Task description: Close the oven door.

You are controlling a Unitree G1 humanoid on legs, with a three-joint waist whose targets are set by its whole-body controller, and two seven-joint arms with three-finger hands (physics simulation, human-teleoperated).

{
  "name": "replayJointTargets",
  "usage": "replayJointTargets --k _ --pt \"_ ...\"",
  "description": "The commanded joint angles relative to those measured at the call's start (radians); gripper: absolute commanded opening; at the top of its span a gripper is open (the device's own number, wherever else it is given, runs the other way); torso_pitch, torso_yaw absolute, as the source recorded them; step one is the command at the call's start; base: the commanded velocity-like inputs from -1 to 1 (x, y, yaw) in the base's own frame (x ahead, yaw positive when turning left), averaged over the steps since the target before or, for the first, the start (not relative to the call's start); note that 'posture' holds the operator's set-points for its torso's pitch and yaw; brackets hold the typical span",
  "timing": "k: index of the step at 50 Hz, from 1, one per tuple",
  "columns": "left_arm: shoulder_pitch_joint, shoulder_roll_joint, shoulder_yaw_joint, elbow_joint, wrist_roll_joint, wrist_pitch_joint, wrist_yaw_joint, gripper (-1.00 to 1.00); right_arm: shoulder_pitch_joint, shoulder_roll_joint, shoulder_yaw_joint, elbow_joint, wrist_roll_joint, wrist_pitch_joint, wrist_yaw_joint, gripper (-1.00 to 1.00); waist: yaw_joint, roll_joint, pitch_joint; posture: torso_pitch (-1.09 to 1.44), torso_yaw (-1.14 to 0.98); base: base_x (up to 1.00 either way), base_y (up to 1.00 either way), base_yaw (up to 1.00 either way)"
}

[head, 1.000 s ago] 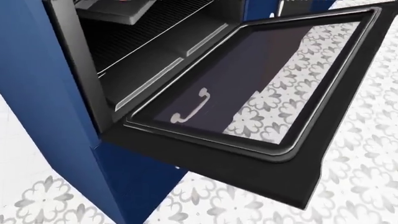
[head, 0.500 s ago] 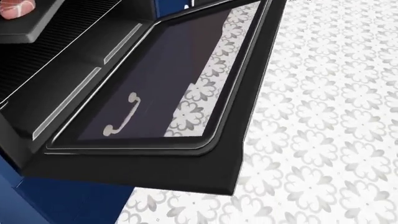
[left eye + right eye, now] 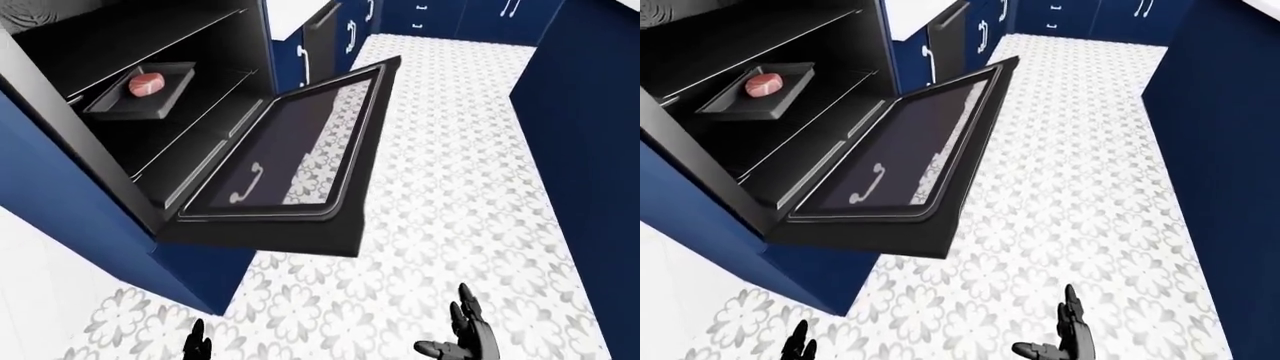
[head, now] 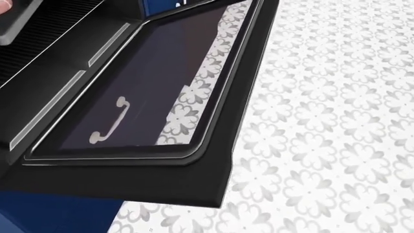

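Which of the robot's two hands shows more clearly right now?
The right hand, its open black fingers visible at the bottom of the left-eye view; only a sliver of the left hand shows.

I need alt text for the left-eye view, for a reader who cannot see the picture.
A black oven door hangs fully open over a patterned tile floor, with a dark tray holding a piece of raw meat on a rack inside. Both robot hands, left and right, show at the bottom edge, touching nothing.

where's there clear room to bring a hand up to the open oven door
Bare tiled floor lies open between the oven door and the blue cabinets at the view's right. The oven cavity is crowded: a tray with meat sits on its rack.
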Motion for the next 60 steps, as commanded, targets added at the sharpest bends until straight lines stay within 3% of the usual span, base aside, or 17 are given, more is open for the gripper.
replayJointTargets --k 1,4,12,16,19,20,24,30,32,34,35,37,45,49,50,55,60 --pt "-0.005 0.018 0.007 -0.017 -0.007 -0.026 0.001 1.0 -0.014 -0.004 0.002 -0.02 0.004 -0.023 0.009 1.0 0.003 -0.003 -0.009 0.0 0.0 0.0 0.09 0.0" --pt "-0.006 0.019 0.008 -0.017 -0.007 -0.025 0.0 1.0 -0.014 -0.006 0.002 -0.02 0.003 -0.022 0.008 1.0 0.01 0.034 -0.003 0.0 0.0 0.0 0.1 0.0" --pt "-0.005 0.018 0.009 -0.017 -0.006 -0.025 0.001 1.0 -0.012 -0.003 0.004 -0.02 0.001 -0.024 0.008 1.0 0.008 -0.001 0.0 0.0 0.0 0.0 0.1 0.0" --pt "-0.006 0.017 0.008 -0.017 -0.007 -0.025 0.002 1.0 -0.012 -0.003 0.005 -0.021 0.001 -0.024 0.009 1.0 0.01 -0.038 0.004 0.0 0.0 0.0 0.11 0.0" --pt "-0.007 0.018 0.008 -0.017 -0.007 -0.024 0.001 1.0 -0.011 -0.002 0.006 -0.021 0.001 -0.024 0.008 1.0 0.009 -0.097 0.001 0.0 0.0 0.0 0.1 0.0" --pt "-0.007 0.018 0.009 -0.017 -0.008 -0.023 0.001 1.0 -0.012 -0.002 0.006 -0.021 0.001 -0.024 0.009 1.0 0.001 -0.049 0.002 0.0 0.0 0.0 0.09 0.0" --pt "-0.009 0.018 0.008 -0.017 -0.008 -0.023 0.002 1.0 -0.015 -0.004 0.005 -0.021 0.003 -0.02 0.01 1.0 -0.005 -0.062 -0.004 0.0 0.0 0.0 0.1 0.0" --pt "-0.009 0.018 0.007 -0.017 -0.01 -0.023 0.001 1.0 -0.011 0.002 0.01 -0.022 -0.001 -0.027 0.003 1.0 0.001 -0.008 0.007 0.0 0.0 0.0 0.12 0.0" --pt "-0.01 0.019 0.008 -0.017 -0.01 -0.022 0.001 1.0 -0.001 0.013 0.018 -0.025 -0.003 -0.04 -0.008 1.0 0.001 0.028 0.004 0.0 0.0 0.0 0.16 0.0" --pt "-0.009 0.019 0.007 -0.017 -0.01 -0.023 0.0 1.0 -0.006 0.007 0.017 -0.024 0.001 -0.032 -0.002 1.0 0.008 0.093 -0.016 0.0 0.0 0.0 0.17 0.0" --pt "-0.009 0.018 0.007 -0.017 -0.01 -0.023 0.0 1.0 -0.006 0.006 0.017 -0.023 0.002 -0.031 -0.001 1.0 0.012 0.04 -0.004 0.0 0.0 0.0 0.17 0.0" --pt "-0.009 0.019 0.008 -0.017 -0.01 -0.023 0.0 1.0 -0.01 0.001 0.016 -0.022 0.004 -0.026 0.004 1.0 0.013 0.042 0.001 0.0 0.0 0.0 0.18 0.0" --pt "-0.009 0.019 0.008 -0.017 -0.01 -0.024 -0.001 1.0 -0.014 -0.004 0.011 -0.021 0.004 -0.019 0.009 1.0 0.008 -0.031 0.007 0.0 0.0 0.0 0.18 0.0" --pt "-0.009 0.019 0.008 -0.017 -0.01 -0.024 -0.002 1.0 -0.014 -0.004 0.01 -0.02 0.002 -0.02 0.01 1.0 0.003 -0.121 -0.008 0.0 0.0 0.0 0.18 0.0" --pt "-0.009 0.02 0.009 -0.017 -0.01 -0.023 -0.002 1.0 -0.014 -0.004 0.009 -0.02 0.002 -0.019 0.012 1.0 -0.008 -0.063 0.005 0.0 0.0 0.0 0.18 0.0" --pt "-0.009 0.018 0.008 -0.017 -0.01 -0.022 -0.002 1.0 -0.012 -0.002 0.009 -0.021 0.0 -0.02 0.012 1.0 -0.006 -0.065 -0.002 0.0 0.0 0.0 0.18 0.0" --pt "-0.009 0.017 0.007 -0.017 -0.011 -0.021 -0.004 1.0 -0.015 -0.003 0.009 -0.021 0.0 -0.017 0.012 1.0 -0.002 -0.004 0.009 0.0 0.0 0.0 0.19 0.0"
